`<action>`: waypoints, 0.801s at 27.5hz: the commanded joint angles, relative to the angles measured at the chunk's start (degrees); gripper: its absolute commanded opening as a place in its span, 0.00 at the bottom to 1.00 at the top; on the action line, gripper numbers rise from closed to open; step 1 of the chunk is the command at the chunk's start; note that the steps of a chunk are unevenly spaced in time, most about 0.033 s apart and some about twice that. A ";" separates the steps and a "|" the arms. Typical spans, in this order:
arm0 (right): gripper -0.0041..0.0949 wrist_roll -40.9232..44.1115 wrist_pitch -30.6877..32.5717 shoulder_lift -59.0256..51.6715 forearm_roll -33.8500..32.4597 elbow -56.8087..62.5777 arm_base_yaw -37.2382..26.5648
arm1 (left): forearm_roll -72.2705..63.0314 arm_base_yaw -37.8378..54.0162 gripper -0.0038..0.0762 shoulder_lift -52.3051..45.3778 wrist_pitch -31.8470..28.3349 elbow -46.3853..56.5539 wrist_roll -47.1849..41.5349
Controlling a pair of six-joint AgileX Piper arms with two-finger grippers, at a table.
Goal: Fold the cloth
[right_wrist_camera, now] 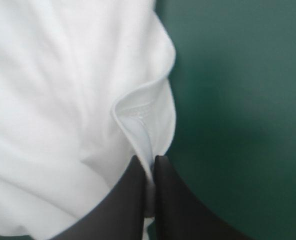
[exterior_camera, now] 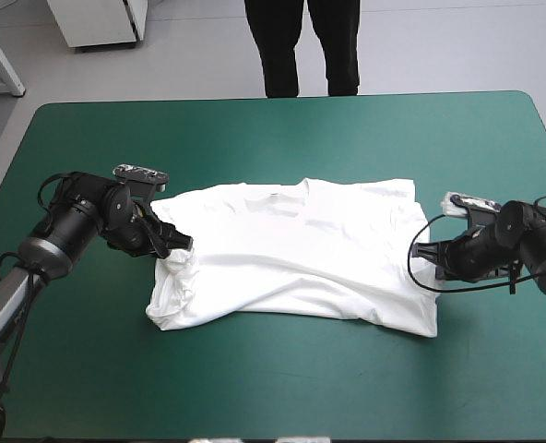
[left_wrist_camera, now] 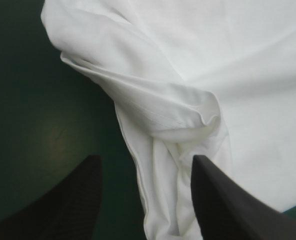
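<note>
The white T-shirt lies spread across the middle of the teal-green table, rumpled into folds at its left end. My left gripper is at that bunched left edge, open, its black fingers standing apart with the T-shirt below them. My right gripper is at the shirt's right edge, shut on the T-shirt. A hemmed edge of cloth is pinched between its fingers.
Bare teal-green cover surrounds the shirt on all sides, widest toward the left and right edges. A black cable loops in the air by the right wrist.
</note>
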 commanded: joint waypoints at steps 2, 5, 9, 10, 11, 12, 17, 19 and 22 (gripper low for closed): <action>0.03 0.24 -1.47 -1.83 3.28 -6.18 7.95 | 0.14 -0.32 0.53 -2.25 -1.37 -1.77 -0.37; 0.03 0.68 -4.60 0.80 6.64 -6.65 12.29 | 0.03 -0.32 0.53 -2.25 -1.37 -1.77 -0.37; 0.03 0.53 -5.16 5.97 6.72 -6.65 15.26 | 0.03 -0.32 0.53 -2.25 -1.25 -1.77 -0.37; 0.03 0.53 -5.41 7.07 6.72 -6.65 15.85 | 0.03 -0.32 0.53 -2.25 -1.25 -1.77 -0.37; 0.03 0.39 -5.88 8.37 6.72 -6.65 16.34 | 0.03 -0.32 0.53 -2.25 -1.25 -1.77 -0.37; 0.03 -0.05 -6.32 9.56 6.93 -6.74 16.68 | 0.03 -0.32 0.53 -2.25 -1.25 -1.77 -0.37; 0.12 -2.70 -5.13 12.95 9.05 -7.31 17.05 | 0.03 -0.32 0.53 -2.25 -1.15 -1.77 -0.37; 0.23 -3.53 -2.84 13.22 9.21 -7.76 17.05 | 0.03 -0.32 0.53 -2.25 -1.14 -1.77 -0.37; 0.44 -3.27 0.58 13.22 9.92 -9.63 17.05 | -0.08 -0.32 0.53 -2.25 -1.14 -1.77 -0.37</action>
